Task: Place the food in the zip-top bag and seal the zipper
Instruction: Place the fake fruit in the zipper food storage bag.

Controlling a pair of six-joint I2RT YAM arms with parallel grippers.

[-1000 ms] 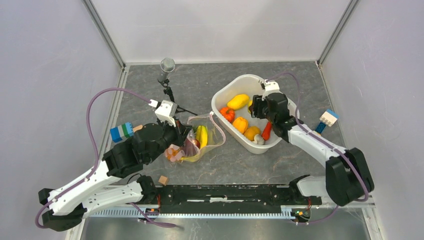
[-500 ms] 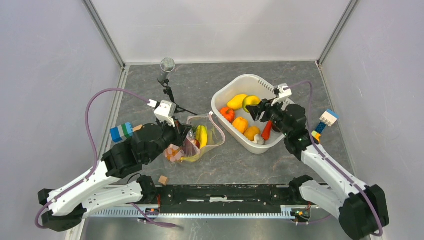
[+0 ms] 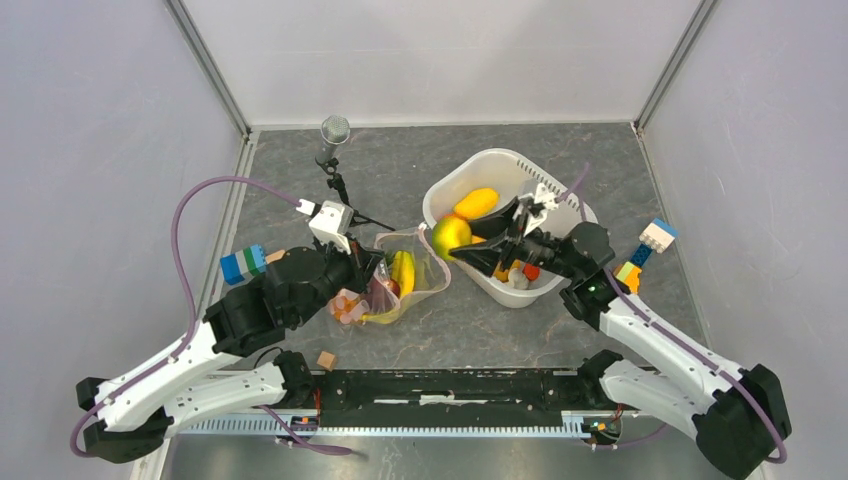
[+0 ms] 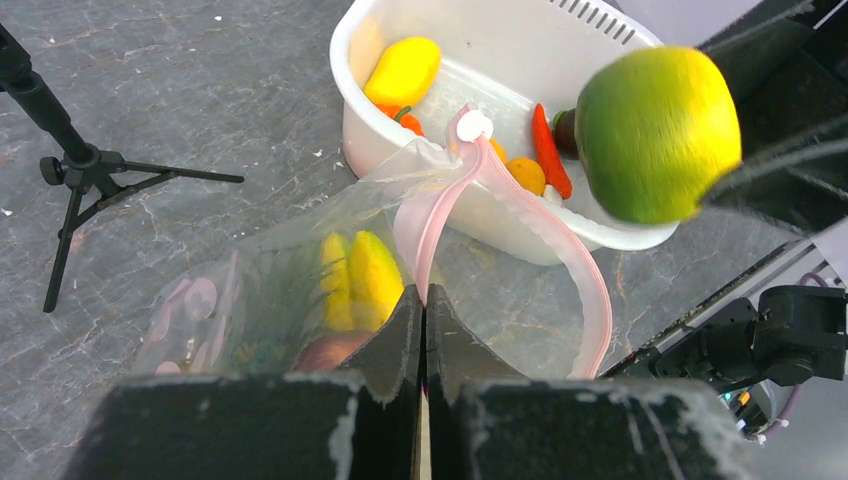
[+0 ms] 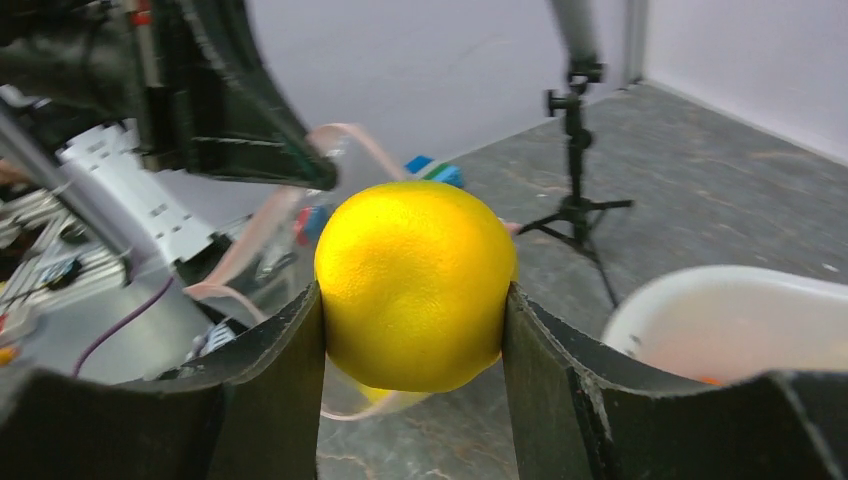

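Note:
My right gripper is shut on a yellow-green lemon and holds it in the air at the left rim of the white tub, right next to the zip-top bag. The bag's mouth stands open, with a banana and other food inside. My left gripper is shut on the pink zipper at the left edge of the mouth. In the left wrist view the lemon hangs above the far end of the zipper. More food lies in the tub, including a yellow mango.
A small microphone tripod stands behind the bag. A blue-green block stack lies left of my left arm and another stack lies right of the tub. A small wooden cube sits near the front rail.
My right gripper has lifted the lemon out of the tub and carried it left to the bag's mouth. The left gripper and the bag have not moved.

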